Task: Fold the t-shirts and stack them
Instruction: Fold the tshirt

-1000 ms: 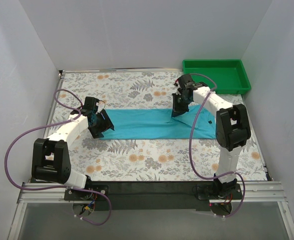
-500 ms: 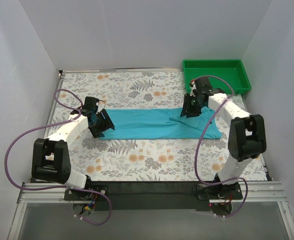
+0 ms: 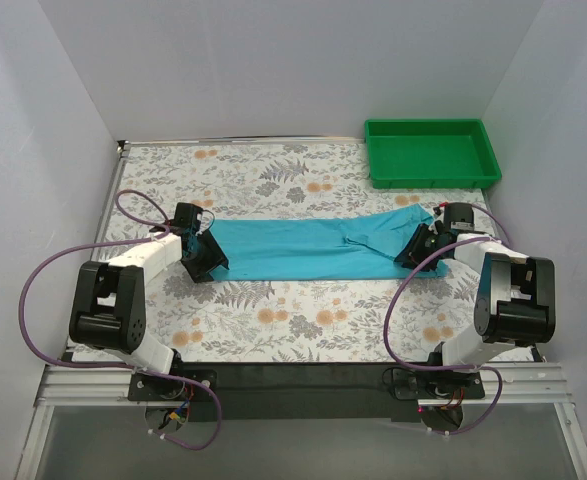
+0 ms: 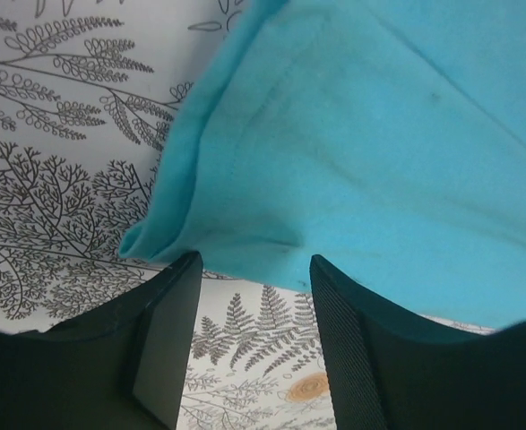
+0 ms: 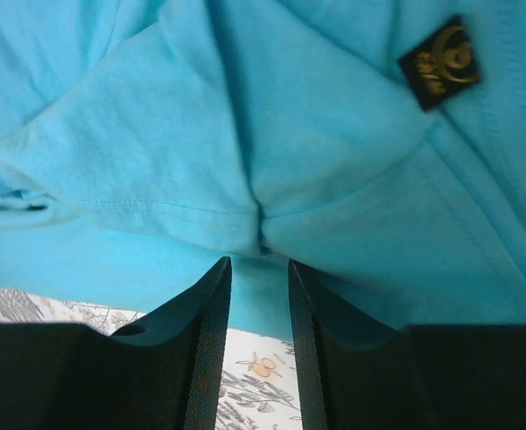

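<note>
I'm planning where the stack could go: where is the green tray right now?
In the top view the green tray sits at the far right corner of the table, just beyond the right end of the turquoise shirt.

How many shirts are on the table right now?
1. The shirt lies as a long band across the middle of the table, one end at the left gripper, the other at the right gripper. None shows in the green tray.

Bright, even, diffuse light fills the overhead view, with no glare on the white walls and only faint soft shadows on the table [image 3: 303,320]. Both wrist views show the shirt [image 4: 379,134] sharply; the dark fingers [image 4: 168,340] along the bottom edge are underlit.
</note>
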